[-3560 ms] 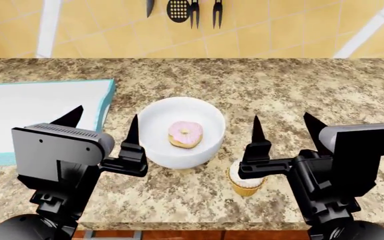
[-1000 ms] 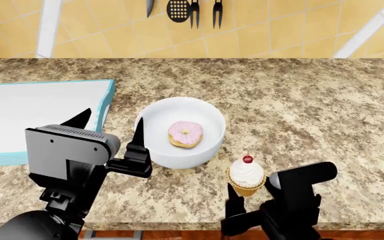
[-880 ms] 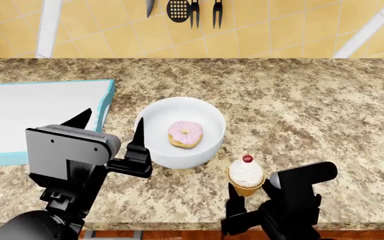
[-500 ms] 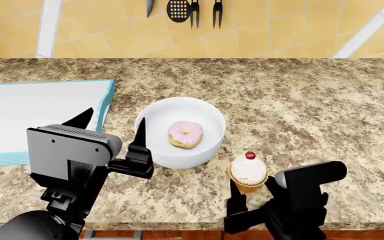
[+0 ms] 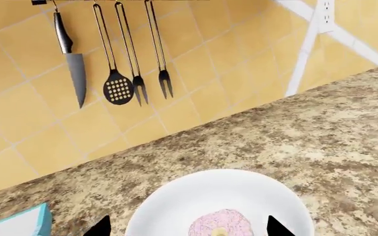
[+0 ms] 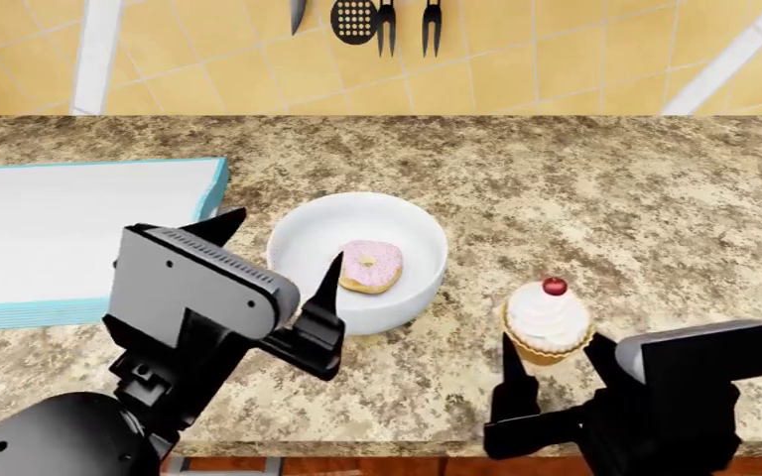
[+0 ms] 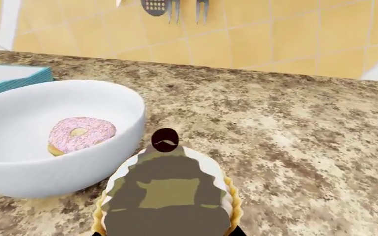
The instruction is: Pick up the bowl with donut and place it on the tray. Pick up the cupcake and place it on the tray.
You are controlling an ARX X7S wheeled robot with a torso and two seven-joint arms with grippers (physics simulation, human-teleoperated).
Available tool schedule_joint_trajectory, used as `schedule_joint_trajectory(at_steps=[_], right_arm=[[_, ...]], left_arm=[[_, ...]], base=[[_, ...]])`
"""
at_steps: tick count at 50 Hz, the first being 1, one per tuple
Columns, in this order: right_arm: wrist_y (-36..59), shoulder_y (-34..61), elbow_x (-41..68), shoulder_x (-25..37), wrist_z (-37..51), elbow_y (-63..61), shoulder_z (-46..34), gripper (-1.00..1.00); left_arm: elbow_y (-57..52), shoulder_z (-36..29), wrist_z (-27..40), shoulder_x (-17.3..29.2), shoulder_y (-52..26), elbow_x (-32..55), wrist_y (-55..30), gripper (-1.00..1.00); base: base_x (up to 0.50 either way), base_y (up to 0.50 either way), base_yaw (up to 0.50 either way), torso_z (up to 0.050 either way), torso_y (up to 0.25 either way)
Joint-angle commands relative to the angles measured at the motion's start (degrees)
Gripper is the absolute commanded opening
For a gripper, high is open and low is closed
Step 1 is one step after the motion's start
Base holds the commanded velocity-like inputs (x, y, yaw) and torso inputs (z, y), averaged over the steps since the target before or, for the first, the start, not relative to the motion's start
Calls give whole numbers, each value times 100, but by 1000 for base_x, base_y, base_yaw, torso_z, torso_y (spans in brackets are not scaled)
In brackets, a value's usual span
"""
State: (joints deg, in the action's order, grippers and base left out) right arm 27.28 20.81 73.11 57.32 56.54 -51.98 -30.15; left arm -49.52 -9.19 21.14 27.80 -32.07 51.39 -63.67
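Observation:
The white bowl (image 6: pixel 395 297) holds the pink-iced donut (image 6: pixel 369 266) in the middle of the counter. My left gripper (image 6: pixel 278 256) is open at the bowl's left side, one finger outside the rim and one above the near rim. The left wrist view shows the bowl (image 5: pixel 175 201) and donut (image 5: pixel 220 227) between the spread tips of that gripper (image 5: pixel 187 228). The cupcake (image 6: pixel 548 317) sits right of the bowl, held between the fingers of my right gripper (image 6: pixel 558 365). It fills the right wrist view as a shaded cupcake (image 7: pixel 166 196). The blue-rimmed tray (image 6: pixel 211 193) lies at the left.
A knife (image 5: pixel 71 64), slotted spatula (image 5: pixel 118 88) and forks (image 5: pixel 151 73) hang on the yellow tiled wall behind the granite counter (image 6: pixel 619 198). The counter's front edge runs just under both grippers. The bowl (image 7: pixel 57 162) stands close beside the cupcake.
My left gripper has swung right and forward to the bowl's rim. The right gripper has moved right, and the cupcake went with it, away from the bowl.

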Motion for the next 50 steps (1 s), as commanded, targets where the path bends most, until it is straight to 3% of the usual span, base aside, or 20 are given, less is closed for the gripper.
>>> schedule_joint_trajectory(at_steps=[1, 14, 29, 39, 50], right_arm=[[47, 70, 58, 137, 174, -188, 114, -100], [-77, -92, -90, 124, 38, -54, 105, -100], [87, 140, 71, 86, 101, -17, 65, -100], [46, 98, 36, 92, 56, 15, 67, -100], [94, 173, 37, 15, 5, 97, 23, -100]], left_arm=[[172, -142, 46, -12, -1145, 1256, -1194, 100], [1195, -364, 889, -358, -2186, 2801, -2463, 100], [2181, -1371, 1507, -128, -2900, 3721, -2447, 100], [2176, -1993, 857, -70, -3257, 2981, -2226, 100], [2361, -3028, -447, 135, -3626, 1659, -1628, 100]], base=[[0, 0, 0, 0, 0], [0, 0, 0, 0, 0], [0, 0, 0, 0, 0], [0, 0, 0, 0, 0], [0, 0, 0, 0, 0]])
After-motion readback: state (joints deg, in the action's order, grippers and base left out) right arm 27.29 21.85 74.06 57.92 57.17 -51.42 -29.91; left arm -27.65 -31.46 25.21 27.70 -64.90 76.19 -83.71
